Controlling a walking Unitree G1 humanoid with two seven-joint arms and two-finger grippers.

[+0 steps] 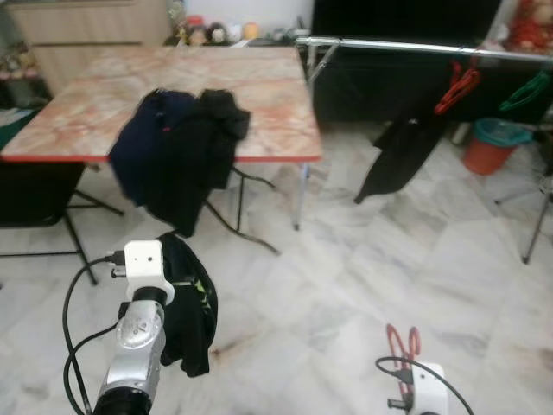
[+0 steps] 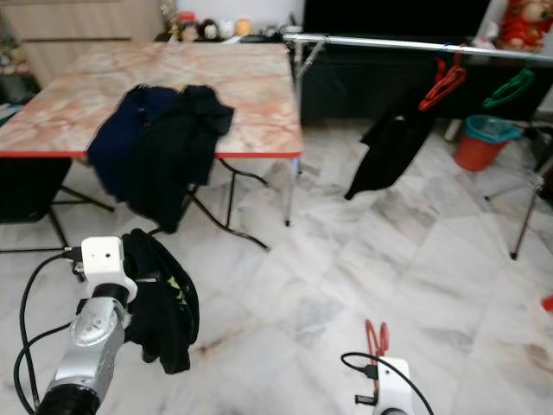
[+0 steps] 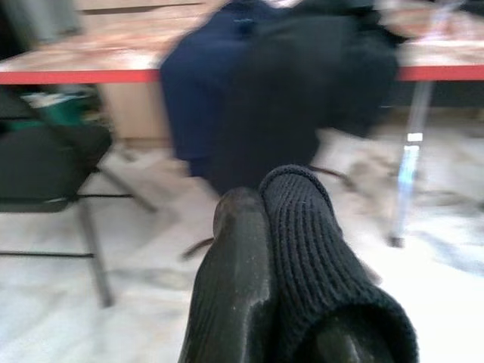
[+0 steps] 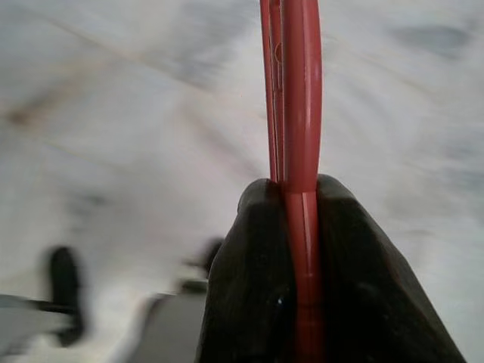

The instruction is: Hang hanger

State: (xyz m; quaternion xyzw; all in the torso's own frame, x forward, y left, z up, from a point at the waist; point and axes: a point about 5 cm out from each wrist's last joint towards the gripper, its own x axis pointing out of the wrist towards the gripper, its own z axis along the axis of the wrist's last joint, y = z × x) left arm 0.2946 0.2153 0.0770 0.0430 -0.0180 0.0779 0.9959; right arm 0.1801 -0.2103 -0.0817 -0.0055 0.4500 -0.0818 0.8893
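Observation:
My right gripper (image 4: 293, 227) is shut on a red hanger (image 4: 291, 91), which sticks up above my right wrist (image 1: 403, 344) low in the head views. My left gripper (image 3: 261, 219) is shut on a black garment (image 1: 188, 311) that hangs from it over the floor; its knitted cuff (image 3: 310, 249) lies over one finger. A metal clothes rail (image 1: 415, 47) runs across the far right. On it hang a red hanger (image 1: 458, 86) carrying a black garment (image 1: 399, 151) and a green hanger (image 1: 525, 91).
A folding table (image 1: 276, 95) stands ahead on the left with dark clothes (image 1: 177, 156) draped over its front edge. A black chair (image 1: 34, 199) is at the left. An orange bucket (image 1: 491, 145) and a stand leg (image 1: 537, 226) sit at the right. Marble floor (image 1: 363, 285) lies between.

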